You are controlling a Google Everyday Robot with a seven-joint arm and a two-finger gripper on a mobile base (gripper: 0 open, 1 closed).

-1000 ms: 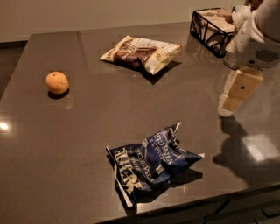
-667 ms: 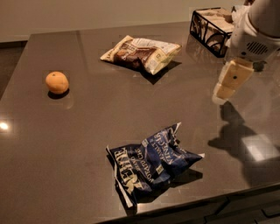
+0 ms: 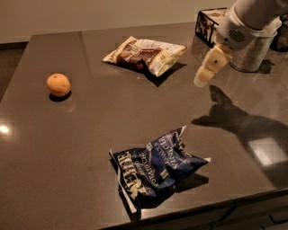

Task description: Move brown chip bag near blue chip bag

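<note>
Gripper (image 3: 208,68) hovers right of brown bag (image 3: 145,55), jaws parted; pinch bag's right end, carry toward blue bag (image 3: 155,168).

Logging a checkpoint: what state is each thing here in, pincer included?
brown chip bag: lying flat at the far side, not held.
blue chip bag: crumpled, lying near the front edge.
orange: whole, resting at the left.
pincer: in the air right of the brown chip bag, touching neither bag.

Dark glossy stone countertop (image 3: 90,134) catching light glare, pale wall (image 3: 90,13) behind
</note>
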